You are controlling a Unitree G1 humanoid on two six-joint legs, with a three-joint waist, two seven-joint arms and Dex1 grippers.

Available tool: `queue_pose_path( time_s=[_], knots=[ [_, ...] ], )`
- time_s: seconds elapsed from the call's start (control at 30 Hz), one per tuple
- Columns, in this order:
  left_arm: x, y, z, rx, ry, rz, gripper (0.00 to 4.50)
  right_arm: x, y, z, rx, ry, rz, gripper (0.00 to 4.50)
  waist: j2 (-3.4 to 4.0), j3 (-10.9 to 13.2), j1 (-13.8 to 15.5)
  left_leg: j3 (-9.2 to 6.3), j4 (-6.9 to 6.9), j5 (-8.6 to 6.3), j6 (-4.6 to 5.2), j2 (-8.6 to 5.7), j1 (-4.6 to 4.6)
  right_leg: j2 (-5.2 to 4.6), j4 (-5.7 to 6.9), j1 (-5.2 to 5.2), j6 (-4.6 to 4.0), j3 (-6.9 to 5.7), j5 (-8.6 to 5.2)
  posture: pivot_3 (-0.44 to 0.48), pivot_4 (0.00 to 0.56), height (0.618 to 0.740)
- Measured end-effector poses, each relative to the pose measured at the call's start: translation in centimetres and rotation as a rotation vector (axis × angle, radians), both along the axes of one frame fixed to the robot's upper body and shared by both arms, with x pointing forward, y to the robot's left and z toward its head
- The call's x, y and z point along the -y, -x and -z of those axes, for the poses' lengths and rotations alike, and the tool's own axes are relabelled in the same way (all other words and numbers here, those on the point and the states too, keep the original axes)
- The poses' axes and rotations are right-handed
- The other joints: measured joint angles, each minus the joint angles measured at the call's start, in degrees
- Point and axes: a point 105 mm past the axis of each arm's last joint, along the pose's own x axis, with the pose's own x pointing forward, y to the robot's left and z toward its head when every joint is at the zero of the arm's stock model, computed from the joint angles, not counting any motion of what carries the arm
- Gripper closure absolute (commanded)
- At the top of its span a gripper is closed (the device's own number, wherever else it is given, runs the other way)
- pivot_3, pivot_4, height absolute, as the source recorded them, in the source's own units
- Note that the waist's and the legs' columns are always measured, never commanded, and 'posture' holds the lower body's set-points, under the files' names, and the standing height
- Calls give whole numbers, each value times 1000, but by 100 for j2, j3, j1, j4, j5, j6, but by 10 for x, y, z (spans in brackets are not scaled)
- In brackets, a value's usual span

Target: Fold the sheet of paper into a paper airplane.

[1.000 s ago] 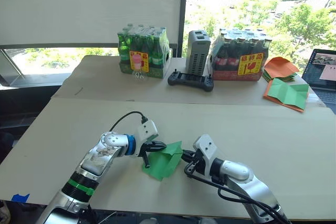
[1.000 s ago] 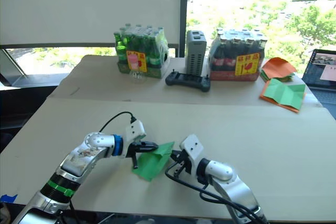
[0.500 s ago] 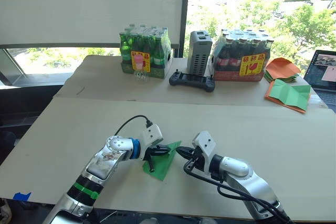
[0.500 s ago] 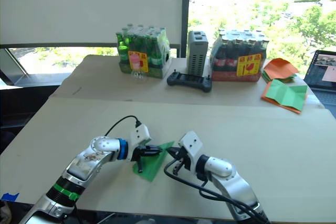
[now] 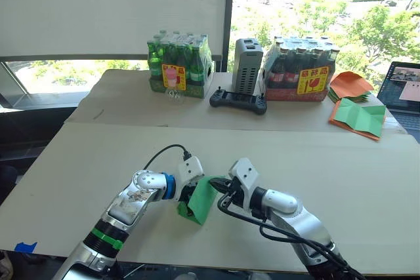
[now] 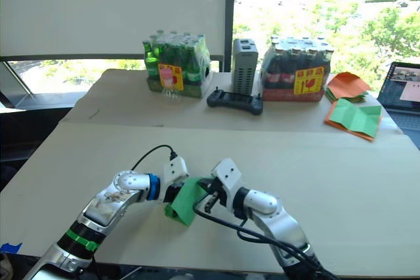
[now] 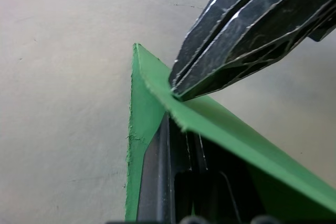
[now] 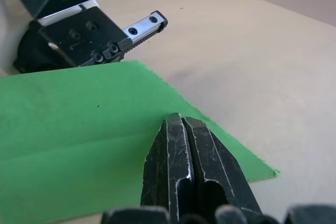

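The sheet of paper [image 5: 200, 200] is bright green, creased, and stands partly up off the near table between my two grippers. Its left part is draped over the front of my left gripper [image 5: 188, 192], which reaches in from the left. In the left wrist view the green sheet [image 7: 231, 132] folds over like a tent. My right gripper [image 5: 220, 185] comes in from the right, shut, with its tips against the sheet's raised edge [image 7: 157, 85]. Seen from the right wrist, the closed right gripper [image 8: 181, 121] rests on the flat green surface [image 8: 79, 129].
On the far table stand a pack of green bottles [image 5: 179, 65], a grey box [image 5: 247, 65], a black controller [image 5: 237, 101] and a pack of dark bottles [image 5: 300, 69]. Orange sheets and an orange-edged green sheet [image 5: 357, 116] lie at far right beside a laptop [image 5: 401, 86].
My right gripper has moved left onto the sheet. The sheet, lying flatter before, is now lifted and folded over my left gripper. The left arm has barely moved.
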Motion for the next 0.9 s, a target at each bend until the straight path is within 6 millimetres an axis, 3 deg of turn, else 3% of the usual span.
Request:
queue_pose_path(
  time_s=[0.3, 0.63, 0.9],
  knots=[
    [-4, -1, -1, -1, -8, -9, 4413, -1, -2, 6, 8, 57, -4, 4500, 1, -1, -41, 0, 0, 1, -1, 1, 3, 1, 4, 0, 0, 0, 0, 0, 150, 675],
    [-30, -6, -6, -22, -15, -109, 4413, 1, -4, 18, -26, 86, 1, 4500, 1, -1, -98, -1, 0, 2, -4, 1, 0, 3, 11, -6, -1, 2, 0, 0, 150, 675],
    [-47, -11, -27, 5, 28, -172, 4413, -2, -4, 22, -31, 104, -11, 4500, 2, 0, -99, -1, 0, 3, -5, 2, -1, 6, 12, -9, -1, 2, 0, 0, 150, 675]
  ],
)
